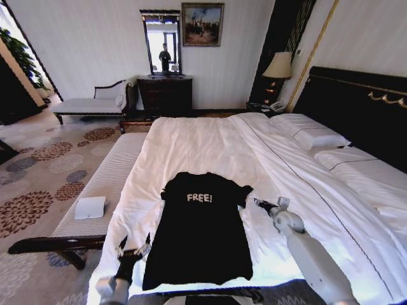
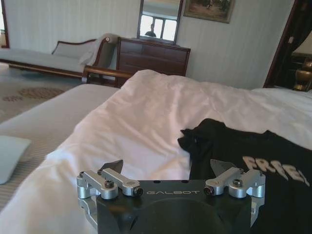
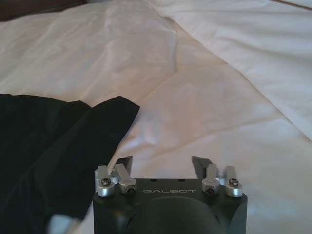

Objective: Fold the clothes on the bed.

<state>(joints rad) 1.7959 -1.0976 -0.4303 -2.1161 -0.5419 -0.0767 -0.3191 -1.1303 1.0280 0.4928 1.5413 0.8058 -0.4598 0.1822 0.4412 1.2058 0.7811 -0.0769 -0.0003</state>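
Left gripper (image 1: 135, 244) at 7 o'clock, fingers apart, beside the T-shirt's (image 1: 200, 229) left side, likely on the way to the left sleeve. T-shirt flat, face-up at 6 o'clock on the bed (image 1: 210, 143), unfolded. Right gripper (image 1: 259, 203) at 3 o'clock of it, fingers apart, near the sleeve. Open duvet (image 1: 191, 140) toward 12; bed edge close at left.

We see a black T-shirt (image 1: 202, 232) with white "FREE!" letters. It lies on a bed (image 1: 210, 143) with white covers and a dark headboard (image 1: 356, 108) with gold trim. Our 2 grippers, the left gripper (image 1: 135, 244) and the right gripper (image 1: 259, 203), are black and silver. The bench (image 1: 105, 181) has thin white and grey stripes. The carpet (image 1: 38, 171) is pale with brown flower shapes. The dresser (image 1: 165, 95) is dark brown.
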